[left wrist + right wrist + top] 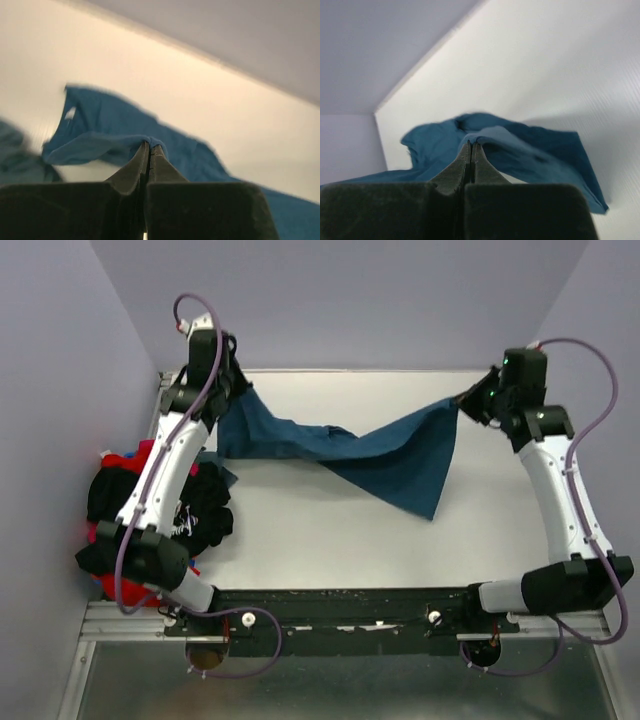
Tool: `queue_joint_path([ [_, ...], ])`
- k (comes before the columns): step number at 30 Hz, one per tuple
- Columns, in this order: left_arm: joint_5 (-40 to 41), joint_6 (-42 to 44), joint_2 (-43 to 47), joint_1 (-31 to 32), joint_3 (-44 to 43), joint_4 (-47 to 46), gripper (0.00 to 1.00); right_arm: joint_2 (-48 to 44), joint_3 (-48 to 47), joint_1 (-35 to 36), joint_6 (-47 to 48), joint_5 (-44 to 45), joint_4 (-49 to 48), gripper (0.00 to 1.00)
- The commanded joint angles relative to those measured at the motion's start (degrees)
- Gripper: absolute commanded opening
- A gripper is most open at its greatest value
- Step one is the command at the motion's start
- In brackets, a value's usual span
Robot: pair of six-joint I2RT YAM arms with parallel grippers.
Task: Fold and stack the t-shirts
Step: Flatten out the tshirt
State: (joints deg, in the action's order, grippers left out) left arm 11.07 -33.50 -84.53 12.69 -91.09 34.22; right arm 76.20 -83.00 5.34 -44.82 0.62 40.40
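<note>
Two arms are raised, with one plain teal-blue cloth t-shirt (340,445) strung between them over the far half of the white matte table top (330,550).

Room: pale lavender walls close the table in on the left (50,390), back (350,300) and right (620,300). At the near edge you have a black base bar (340,605) carrying both arms, with a ribbed aluminium rail (120,620) beneath it.

Reading the top view left to right:

1. A heap of soft shirts (105,495) sits at the table's left edge against the side wall. A black shirt with white print (212,505) is on the table side, and a red one (125,458) shows behind it. The left arm crosses over the heap and hides part of it.
2. The left gripper (240,390) is at the far left corner, close to the back wall. Your left wrist view, which is blurred, shows the fingers pressed together with a fold of teal cloth pinched at the tips.
3. The teal shirt drapes down from that grip, twists at mid-span and rises to the right. Its right half hangs as a broad triangle whose point reaches toward mid-table. You cannot tell from above whether that point touches the surface.
4. The right gripper (468,398) is at the far right, level with the left one. In the right wrist view it is clenched on a ridge of the same cloth.
</note>
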Motion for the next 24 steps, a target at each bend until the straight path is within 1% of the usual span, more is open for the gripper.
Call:
queue_joint_path([
  [1, -1.85, -0.26, -10.71, -0.91, -31.6, 6.18, 0.0, 7.71, -19.77, -4.63, 4.3, -11.07, 3.53, 0.01],
  [2, -0.97, 0.44, -14.57, -1.08, -40.22, 9.95, 0.0, 9.56, -24.62, -6.47, 4.13, -12.91, 5.11, 0.01],
  [4, -0.96, 0.19, -21.61, -2.4, -61.39, 15.59, 0.0, 13.34, -34.72, -9.46, 3.25, -17.99, 6.18, 0.01],
  [5, -2.7, -0.42, -23.12, -3.27, -66.45, 15.53, 0.0, 15.01, -38.43, -10.78, 2.46, -21.42, 6.09, 0.01],
  [6, -4.46, -0.95, -22.26, -4.07, -66.76, 12.48, 0.0, 16.59, -42.55, -12.27, 1.58, -24.41, 5.83, 0.01],
  [7, -5.78, -1.22, -19.12, -4.25, -62.93, 7.75, 0.0, 18.0, -45.55, -13.59, 0.79, -28.1, 5.48, 0.01],
  [8, -7.02, -1.13, -14.39, -4.34, -55.06, 2.23, 0.0, 18.36, -47.76, -14.48, 0.35, -31.09, 4.35, 0.0],
  [10, -8.69, -1.57, -4.47, -4.25, -38.1, -10.34, 0.0, 16.18, -47.35, -15.8, 0.17, -35.85, 1.36, 0.01],
  [11, -8.96, -2.01, -0.24, -4.25, -30.45, -15.79, 0.0, 13.56, -43.86, -16.15, 0.43, -37.0, -0.83, 0.01],
  [12, -8.87, -2.1, 4.16, -4.25, -24.98, -20.02, 0.0, 10.84, -39.82, -16.42, 0.78, -37.71, -3.81, 0.01],
  [15, -8.52, -1.66, 14.8, -4.25, -11.52, -28.48, 0.0, -0.15, -29.09, -17.03, 1.83, -35.35, -11.46, 0.01],
  [17, -9.05, -1.05, 19.21, -4.16, -8.41, -32.01, 0.0, -6.57, -24.25, -17.03, 3.59, -31.93, -14.2, 0.01],
  [19, -10.36, -0.52, 21.15, -4.07, -8.66, -32.72, 0.0, -11.93, -21.69, -17.12, 4.56, -29.11, -15.87, 0.01],
  [22, -10.46, 0.44, 21.6, -4.07, -11.11, -32.72, 0.0, -15.99, -22.02, -17.03, 5.88, -24.11, -15.97, 0.01],
  [24, -9.14, 1.32, 19.33, -4.07, -15.67, -31.15, 0.0, -15.83, -25.43, -17.03, 6.58, -19.72, -13.52, 0.01],
])
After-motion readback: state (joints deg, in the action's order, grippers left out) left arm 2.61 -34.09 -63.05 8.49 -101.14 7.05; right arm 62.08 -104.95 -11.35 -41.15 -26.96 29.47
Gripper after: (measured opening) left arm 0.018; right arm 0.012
